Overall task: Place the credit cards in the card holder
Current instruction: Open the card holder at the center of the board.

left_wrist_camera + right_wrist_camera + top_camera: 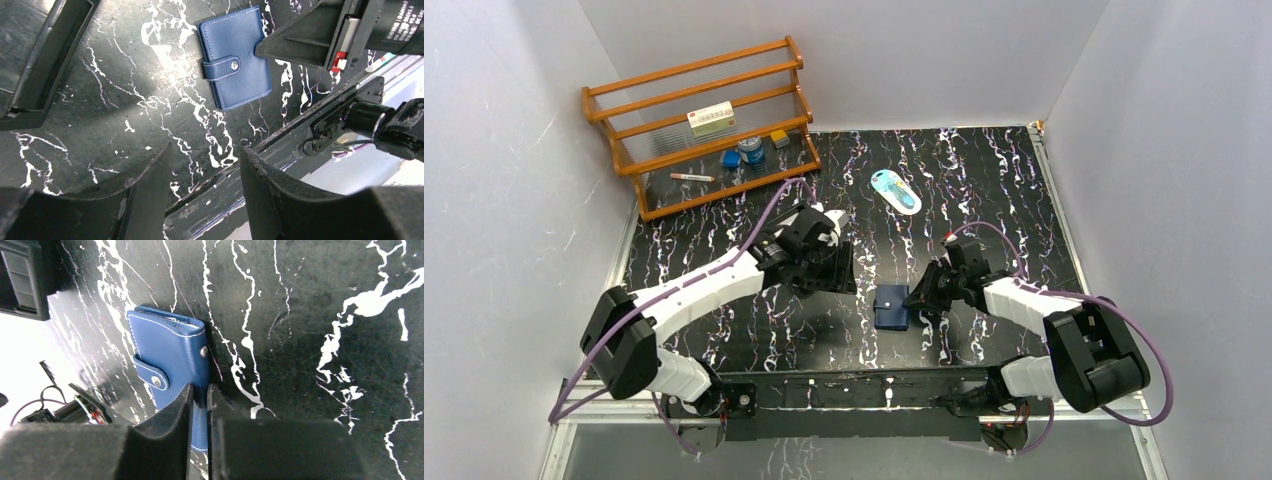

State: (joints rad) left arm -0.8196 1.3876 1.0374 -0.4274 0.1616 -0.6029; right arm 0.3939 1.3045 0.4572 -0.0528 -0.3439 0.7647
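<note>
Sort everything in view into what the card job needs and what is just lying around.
For the job:
- card holder, closed, strap snapped
- right gripper, pinching the holder's edge
- left gripper, open and empty
- no loose credit cards show

Lying about:
- black tray
- wooden rack
- white box on the rack
- blue-and-white packet

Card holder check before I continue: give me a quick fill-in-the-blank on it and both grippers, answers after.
1. The card holder lies on the table, its strap snapped ____.
2. One edge of it sits ____ the fingers of the right gripper.
3. The left gripper hovers apart from it, holding ____.
Missing words: shut; between; nothing.
</note>
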